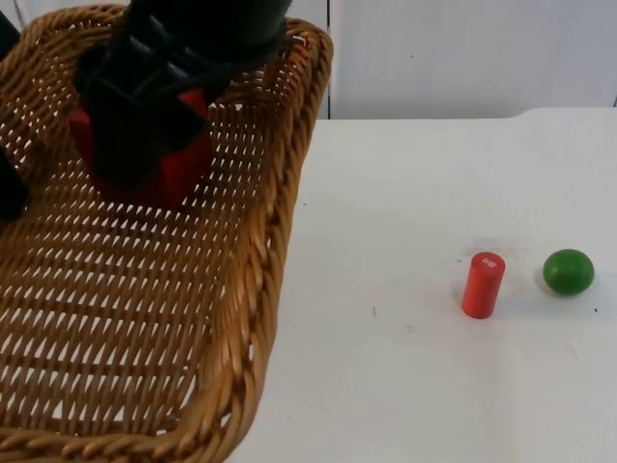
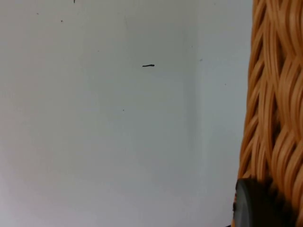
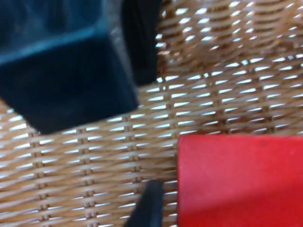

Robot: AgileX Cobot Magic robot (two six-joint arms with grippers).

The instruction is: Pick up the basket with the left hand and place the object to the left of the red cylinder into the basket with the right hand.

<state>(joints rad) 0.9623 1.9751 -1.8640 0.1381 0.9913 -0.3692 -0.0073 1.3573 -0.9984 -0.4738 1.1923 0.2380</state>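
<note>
Left end effector (image 2: 251,208) clamped on wicker basket (image 1: 260,289) rim, holding it up off worktop (image 1: 405,386) as receiver. Right end effector (image 1: 145,145) over basket w/ red block (image 1: 183,169) under it; jaws opening. Red cylinder (image 1: 482,285) & green ball (image 1: 568,271) rest on worktop, far right.

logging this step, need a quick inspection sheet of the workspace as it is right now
surface: white table top, a few small dark specks.
job's things: wicker basket held up near the camera; red block inside it on the weave; red cylinder upright on the table.
clutter: green ball just beside the cylinder, apart from it.
grippers: left gripper at the basket rim; right gripper down inside the basket over the red block, open.
cables: nothing noted.
surroundings: grey partition wall behind the table.
</note>
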